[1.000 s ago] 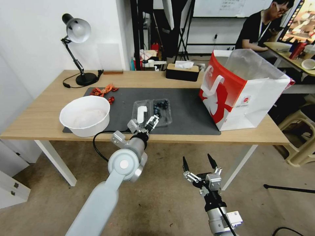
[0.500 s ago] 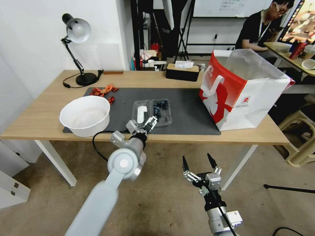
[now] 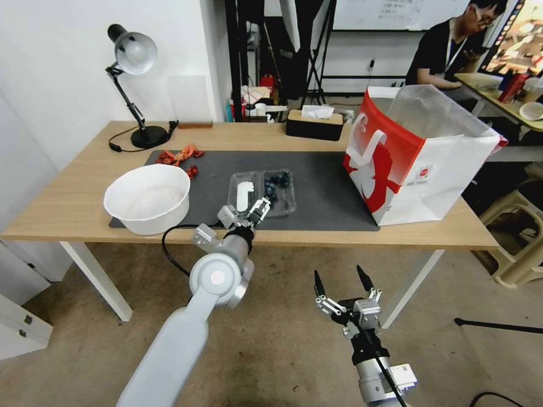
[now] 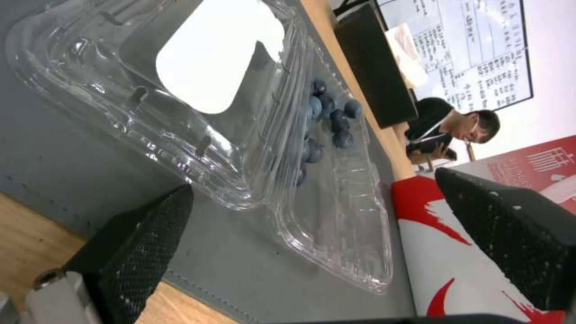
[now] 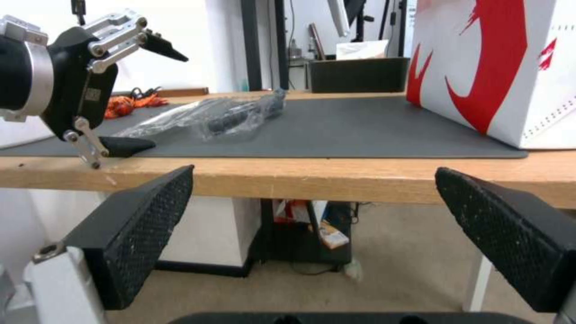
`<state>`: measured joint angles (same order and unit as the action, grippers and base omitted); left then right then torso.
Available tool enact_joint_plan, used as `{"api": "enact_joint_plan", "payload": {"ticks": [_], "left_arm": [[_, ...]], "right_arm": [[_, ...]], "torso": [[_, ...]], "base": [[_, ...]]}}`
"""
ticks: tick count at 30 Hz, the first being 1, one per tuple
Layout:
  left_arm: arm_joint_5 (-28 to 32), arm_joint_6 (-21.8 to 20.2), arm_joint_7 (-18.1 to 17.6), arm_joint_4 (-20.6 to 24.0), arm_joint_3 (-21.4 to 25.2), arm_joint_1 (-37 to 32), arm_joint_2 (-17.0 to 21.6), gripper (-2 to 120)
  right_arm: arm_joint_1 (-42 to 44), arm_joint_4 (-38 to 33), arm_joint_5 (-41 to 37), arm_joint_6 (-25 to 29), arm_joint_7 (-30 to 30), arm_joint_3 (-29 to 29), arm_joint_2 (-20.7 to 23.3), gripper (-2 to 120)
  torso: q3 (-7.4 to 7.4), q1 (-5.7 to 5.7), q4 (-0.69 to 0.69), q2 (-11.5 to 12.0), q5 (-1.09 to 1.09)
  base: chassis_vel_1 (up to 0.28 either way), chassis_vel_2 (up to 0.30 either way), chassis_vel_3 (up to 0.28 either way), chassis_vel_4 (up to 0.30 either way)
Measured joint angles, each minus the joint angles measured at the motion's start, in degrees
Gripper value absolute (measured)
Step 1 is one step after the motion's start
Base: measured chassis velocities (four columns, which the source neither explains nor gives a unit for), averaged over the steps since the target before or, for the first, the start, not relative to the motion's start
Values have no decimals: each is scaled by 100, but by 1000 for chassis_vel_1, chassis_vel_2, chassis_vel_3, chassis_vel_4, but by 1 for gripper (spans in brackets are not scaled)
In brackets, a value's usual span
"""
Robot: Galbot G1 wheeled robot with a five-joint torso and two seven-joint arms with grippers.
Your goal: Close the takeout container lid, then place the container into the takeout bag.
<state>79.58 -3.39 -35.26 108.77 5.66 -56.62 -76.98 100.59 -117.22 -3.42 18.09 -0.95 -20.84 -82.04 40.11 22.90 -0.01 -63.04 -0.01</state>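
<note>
1. On the grey mat (image 3: pixel 317 186) that covers the middle of the tabletop (image 3: pixel 68 209), the container (image 3: pixel 280 192) lies flat and open, blueberries (image 4: pixel 327 119) gathered in its tray.
2. Its lid (image 3: pixel 244 193) is folded out beside the tray on the robot's left, sticker (image 4: pixel 216 63) facing up, resting on the mat.
3. The left hand (image 3: pixel 255 210) sits at the near edge of the container, where lid and tray meet, fingers spread apart and gripping nothing.
4. From the left wrist camera, one fingertip (image 4: pixel 150 229) lies just off the lid's near corner; the other is out past the tray's edge.
5. The right wrist camera shows the left hand's lower finger (image 5: pixel 123 146) lying on the mat close to the tabletop's front edge, the upper finger raised above the clear plastic.
6. The right hand (image 3: pixel 339 282) hangs in front of the tabletop and just above its level, fingers wide apart and empty.
7. The bag (image 3: pixel 418 164) stands upright just to the right of the mat, mouth open, well apart from the container.
8. A white bowl (image 3: pixel 147 198) sits on the mat's left end, near the lid but not touching it.
</note>
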Motion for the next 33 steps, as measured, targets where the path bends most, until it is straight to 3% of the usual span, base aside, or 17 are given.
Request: {"api": "enact_joint_plan", "payload": {"ticks": [15,21,24,26,28,33], "left_arm": [[-34,394,467,45,95,-133,5,100],[-197,605,1011,49,107,-208,16,100],[-529,740,1602,21,57,-232,53,100],[-608,780,1772,-2,40,-232,66,100],[-758,840,2249,-60,2,-222,104,100],[-948,850,2701,-159,-120,-116,148,100]], "right_arm": [[52,64,112,73,52,34,-89,100],[51,85,119,102,64,30,-99,100],[52,85,122,114,66,30,-104,100],[50,85,122,117,66,28,-104,100],[53,83,122,121,67,19,-99,100],[74,57,126,128,73,8,-89,100]], "torso": [[1,2,1,2,1],[0,2,2,2,1],[0,2,1,2,1],[0,2,1,2,1],[0,2,1,2,1],[0,2,1,2,1]], "base": [[0,0,0,0],[0,0,0,0],[0,0,0,0],[0,0,0,0],[0,0,0,0],[0,0,0,0]]}}
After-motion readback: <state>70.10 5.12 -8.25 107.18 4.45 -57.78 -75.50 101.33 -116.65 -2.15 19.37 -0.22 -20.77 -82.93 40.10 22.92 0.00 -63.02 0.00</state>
